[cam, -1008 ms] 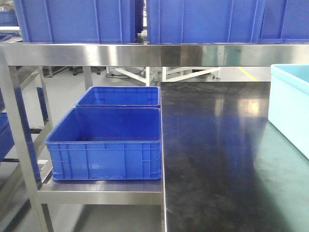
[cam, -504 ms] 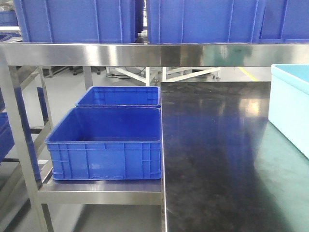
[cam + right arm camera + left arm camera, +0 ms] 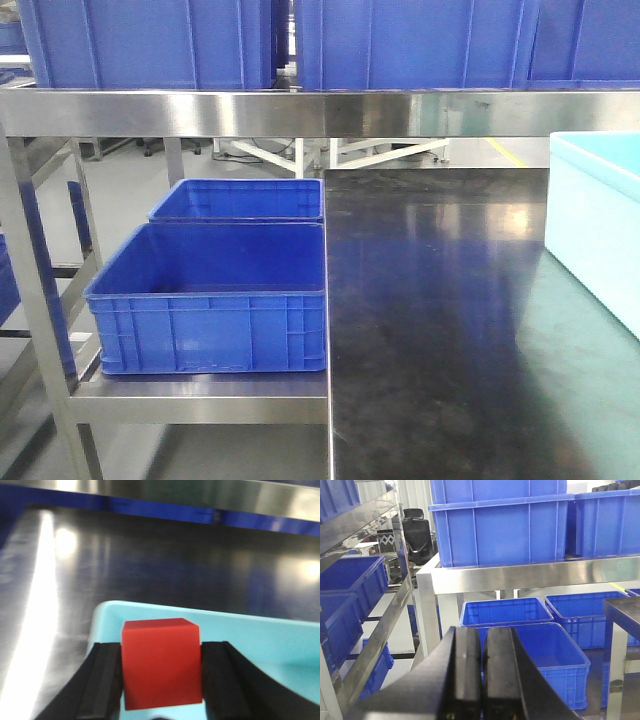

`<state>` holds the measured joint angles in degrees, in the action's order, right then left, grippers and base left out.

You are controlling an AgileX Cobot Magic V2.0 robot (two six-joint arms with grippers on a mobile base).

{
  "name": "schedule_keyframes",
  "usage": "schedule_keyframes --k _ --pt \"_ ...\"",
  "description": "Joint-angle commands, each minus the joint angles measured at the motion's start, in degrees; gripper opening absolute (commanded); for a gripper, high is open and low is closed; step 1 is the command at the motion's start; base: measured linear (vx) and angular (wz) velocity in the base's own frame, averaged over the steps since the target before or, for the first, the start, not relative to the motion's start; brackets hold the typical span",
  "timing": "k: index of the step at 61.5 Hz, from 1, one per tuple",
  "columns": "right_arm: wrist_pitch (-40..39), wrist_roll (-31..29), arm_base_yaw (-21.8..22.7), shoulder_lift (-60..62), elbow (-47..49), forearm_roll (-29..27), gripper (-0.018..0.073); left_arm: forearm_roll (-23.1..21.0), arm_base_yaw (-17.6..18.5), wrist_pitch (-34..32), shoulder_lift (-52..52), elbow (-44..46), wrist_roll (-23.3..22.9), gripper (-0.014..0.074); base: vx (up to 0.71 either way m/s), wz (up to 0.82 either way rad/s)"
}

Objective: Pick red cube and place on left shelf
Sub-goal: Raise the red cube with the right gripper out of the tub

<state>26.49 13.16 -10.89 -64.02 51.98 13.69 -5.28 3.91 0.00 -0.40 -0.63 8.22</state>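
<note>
The front view shows the left shelf (image 3: 200, 112), its flat steel rail crossing the upper frame with blue crates (image 3: 150, 45) standing on it. On its lower tier two open blue crates (image 3: 215, 300) sit one behind the other, just beside the black tabletop (image 3: 440, 320). A pale cyan bin (image 3: 595, 225) stands on the tabletop's right edge. Neither arm nor the red cube appears here.

In the left wrist view the left gripper (image 3: 481, 645) has its two black fingers (image 3: 466, 665) pressed together with nothing between them. Beyond them are steel rails and more blue crates.

In the right wrist view the right gripper (image 3: 161, 652) is spread about the cube's width. The red cube (image 3: 161, 662) sits squarely between the fingers (image 3: 107, 680), each inner pad against one side face, and its top face rises a little above the fingertips. Behind and below it lies the cyan bin; the cube is held clear of the bin. The dark tabletop lies beyond.
</note>
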Motion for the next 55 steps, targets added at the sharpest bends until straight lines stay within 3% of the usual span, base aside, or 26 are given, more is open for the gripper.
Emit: schedule_keyframes --k 1,12,21,55 --pt "-3.6 -0.1 -4.9 1.2 2.2 0.3 0.0059 -0.3 0.2 -4.8 0.4 -1.3 0.1 0.0106 0.01 -0.04" --pt "-3.7 -0.1 -13.1 1.2 2.2 0.3 0.0059 -0.3 0.2 -4.8 0.4 -1.3 0.1 0.0106 0.00 0.00" --pt "-3.7 -0.1 -16.0 1.2 2.2 0.3 0.0059 -0.3 0.2 -4.8 0.4 -1.3 0.1 0.0106 0.00 0.00" --pt "-3.7 -0.1 -16.7 1.2 2.2 0.3 0.0059 -0.3 0.2 -4.8 0.4 -1.3 0.1 0.0106 0.00 0.00"
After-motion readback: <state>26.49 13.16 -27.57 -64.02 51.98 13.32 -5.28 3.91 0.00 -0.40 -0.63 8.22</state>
